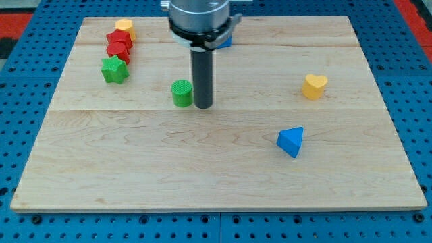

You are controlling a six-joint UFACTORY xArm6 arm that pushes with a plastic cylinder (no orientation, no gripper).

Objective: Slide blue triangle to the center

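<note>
Blue triangle (291, 141), board's lower right

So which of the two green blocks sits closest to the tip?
The green cylinder, right beside my tip on the view's left. The green star lies farther off, by the red blocks.

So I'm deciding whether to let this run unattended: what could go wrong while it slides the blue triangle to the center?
1. My tip sits right beside the green cylinder, far from the blue triangle; a careless start could knock the cylinder.
2. The triangle is pointed, so an off-centre push may spin it rather than slide it.
3. A push from the wrong side could send it toward the board's bottom edge, or up toward the yellow heart.
</note>
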